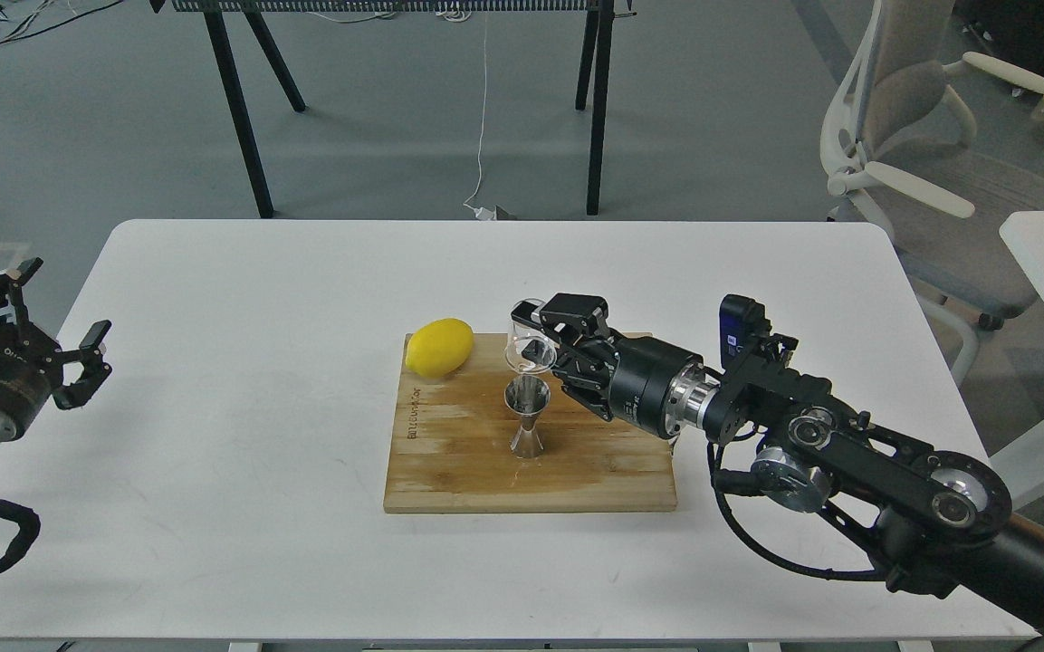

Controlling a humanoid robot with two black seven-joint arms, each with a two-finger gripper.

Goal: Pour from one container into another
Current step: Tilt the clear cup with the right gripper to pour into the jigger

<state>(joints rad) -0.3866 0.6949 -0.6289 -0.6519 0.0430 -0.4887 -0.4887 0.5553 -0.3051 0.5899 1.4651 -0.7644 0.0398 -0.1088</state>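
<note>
right gripper (547,349) grasps the glass cup (526,353), tipped just above the steel jigger (528,417) so liquid would drop in | jigger stands upright mid wooden board (485,462), lemon (439,346) at the board's back left corner | left gripper (55,349) released, well left of the board | white desk (259,362), grey floor, office chair (929,163) behind

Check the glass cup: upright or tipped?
Tipped. The glass cup, held in the right pincer, leans with its mouth down toward the steel jigger standing upright below. Liquid: cannot tell.
</note>
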